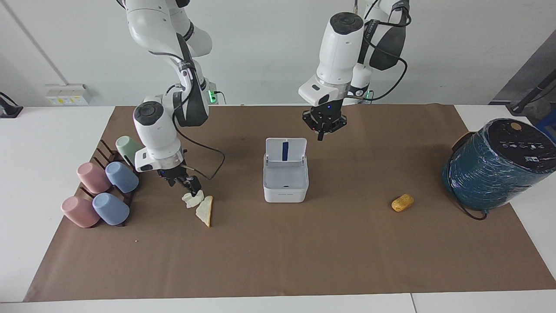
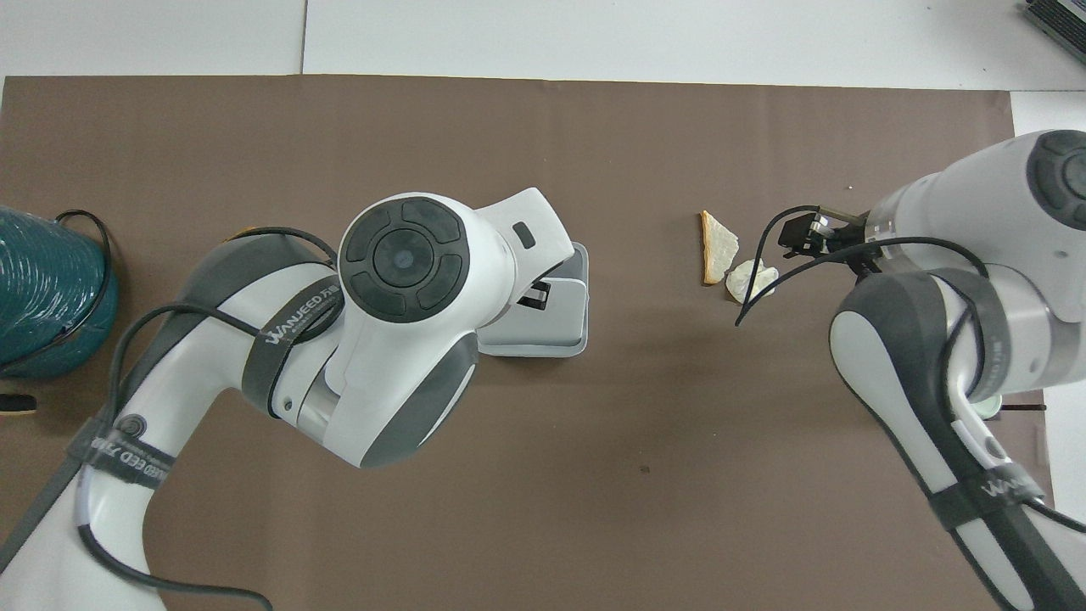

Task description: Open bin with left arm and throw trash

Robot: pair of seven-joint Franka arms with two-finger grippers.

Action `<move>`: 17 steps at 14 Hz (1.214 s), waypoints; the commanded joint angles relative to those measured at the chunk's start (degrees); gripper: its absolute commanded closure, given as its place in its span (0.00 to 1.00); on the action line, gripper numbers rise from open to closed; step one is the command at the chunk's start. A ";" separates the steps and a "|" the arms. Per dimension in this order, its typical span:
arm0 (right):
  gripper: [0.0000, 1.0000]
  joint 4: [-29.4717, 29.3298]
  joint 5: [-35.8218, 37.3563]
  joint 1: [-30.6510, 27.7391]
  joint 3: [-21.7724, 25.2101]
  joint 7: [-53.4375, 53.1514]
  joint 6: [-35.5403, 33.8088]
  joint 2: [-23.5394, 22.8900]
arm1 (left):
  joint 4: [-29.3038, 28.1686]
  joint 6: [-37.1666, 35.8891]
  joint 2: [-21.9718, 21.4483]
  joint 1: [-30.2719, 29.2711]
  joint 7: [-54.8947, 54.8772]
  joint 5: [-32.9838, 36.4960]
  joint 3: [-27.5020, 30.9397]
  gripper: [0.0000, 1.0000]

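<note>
From overhead, the left arm [image 2: 399, 322] covers part of the bin [image 2: 570, 327] and nearly all of the yellow lump, and hides its own gripper. The right arm [image 2: 959, 339] covers the cup rack at its end of the mat. The teal cylinder [image 2: 42, 297] is cut by the picture's edge. In the facing view both arms' upper parts run off the top.

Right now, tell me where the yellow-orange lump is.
The yellow-orange lump lies on the brown mat between the open bin and the teal cylinder, toward the left arm's end.
</note>
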State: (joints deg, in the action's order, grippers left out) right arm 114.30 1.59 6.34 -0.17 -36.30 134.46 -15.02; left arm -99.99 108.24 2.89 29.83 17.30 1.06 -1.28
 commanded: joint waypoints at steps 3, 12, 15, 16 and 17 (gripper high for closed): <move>0.18 2.06 -0.27 1.57 -0.18 -1.67 4.13 -2.02 | -3.89 4.42 -1.83 -6.96 -3.50 0.79 -0.39 1.00; 1.00 0.06 0.52 1.22 -0.10 -0.43 0.22 -1.51 | -9.69 19.62 2.55 -18.57 -15.79 0.79 -0.39 0.00; 1.00 -10.56 0.61 1.40 -0.36 -0.09 -14.62 0.17 | -9.61 24.20 5.19 -23.58 -21.50 0.79 -0.39 0.00; 1.00 -12.86 -0.18 1.48 -1.66 -0.17 -16.92 0.78 | -9.61 25.69 6.16 -24.72 -23.26 0.70 -0.48 0.00; 1.00 -14.71 -0.27 1.48 -3.59 -0.17 -17.90 1.13 | -9.61 26.48 7.47 -25.34 -24.76 0.70 -0.48 0.00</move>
State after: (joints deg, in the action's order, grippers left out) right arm 104.15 1.61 7.92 -1.01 -36.55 120.63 -14.66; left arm -109.20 132.15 8.81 6.27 -4.60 1.09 -1.04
